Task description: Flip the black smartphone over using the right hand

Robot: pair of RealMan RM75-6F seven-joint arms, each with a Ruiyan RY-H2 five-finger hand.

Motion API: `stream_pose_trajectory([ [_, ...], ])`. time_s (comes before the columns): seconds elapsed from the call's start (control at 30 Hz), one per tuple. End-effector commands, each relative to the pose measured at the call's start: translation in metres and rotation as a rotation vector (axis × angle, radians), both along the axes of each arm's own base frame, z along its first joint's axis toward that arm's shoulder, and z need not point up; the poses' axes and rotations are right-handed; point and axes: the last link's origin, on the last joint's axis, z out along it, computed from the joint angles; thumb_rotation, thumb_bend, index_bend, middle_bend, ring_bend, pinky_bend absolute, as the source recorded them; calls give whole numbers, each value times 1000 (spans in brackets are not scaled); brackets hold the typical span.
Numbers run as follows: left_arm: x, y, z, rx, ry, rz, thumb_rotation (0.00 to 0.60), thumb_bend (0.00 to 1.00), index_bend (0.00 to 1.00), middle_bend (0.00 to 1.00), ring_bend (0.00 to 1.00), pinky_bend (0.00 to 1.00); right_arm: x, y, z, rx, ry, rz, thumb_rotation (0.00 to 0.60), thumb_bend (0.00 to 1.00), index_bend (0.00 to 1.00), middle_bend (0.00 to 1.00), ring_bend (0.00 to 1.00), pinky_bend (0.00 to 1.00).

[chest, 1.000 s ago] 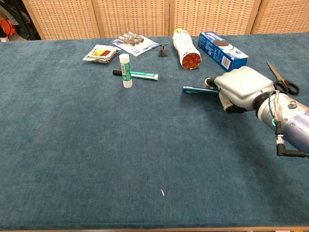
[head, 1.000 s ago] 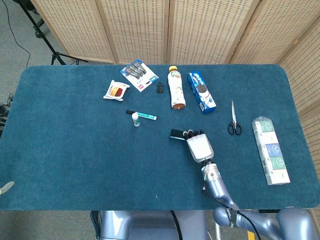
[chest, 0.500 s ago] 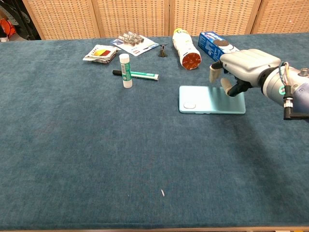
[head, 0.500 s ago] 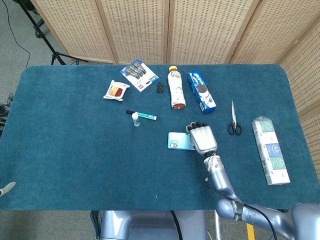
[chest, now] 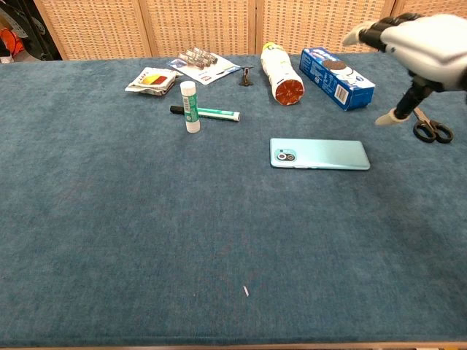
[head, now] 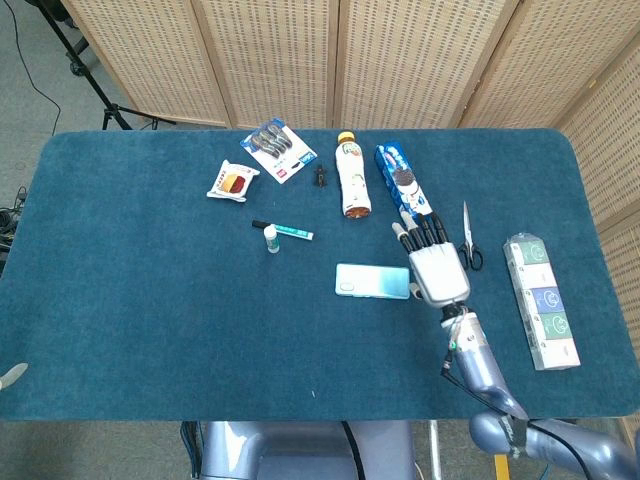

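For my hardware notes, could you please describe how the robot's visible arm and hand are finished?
The right robot hand has a smooth white shell over its back, black fingers and pale fingertip pads. Its forearm is glossy silver-blue metal, with a thin black cable and a small green light near the wrist. The left arm is not in view, except for a fingertip.

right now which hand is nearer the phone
Right. The right hand hovers open just beside the smartphone, off its far-from-camera-lens end and not touching it. Only a fingertip of the left hand shows, at the left edge of the head view.

Scissors [head: 467, 243] at right – cookie box [head: 403, 184], bottle [head: 351, 177], glue stick [head: 270, 238] upright
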Motion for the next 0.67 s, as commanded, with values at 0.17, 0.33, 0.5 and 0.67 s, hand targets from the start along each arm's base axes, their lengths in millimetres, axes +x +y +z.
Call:
stream_pose_trajectory([
  [0.17,0,-4,-4,30,32,4,600,0,0,0,0,0,-70,83,58,-84,-94,21,600,0,58,0,0,5],
  [0.33,-1,-4,-6,20,39,1,600,0,0,0,0,0,-94,104,69,-125,-145,-19,600,0,58,0,0,5],
  [0.5,0,-3,-10,2,49,-4,600,0,0,0,0,0,-109,111,72,-131,-166,-35,600,0,51,0,0,5],
  [0.67,1,-3,-12,-4,57,-5,600,0,0,0,0,0,-111,112,76,-131,-167,-34,600,0,45,0,0,5],
])
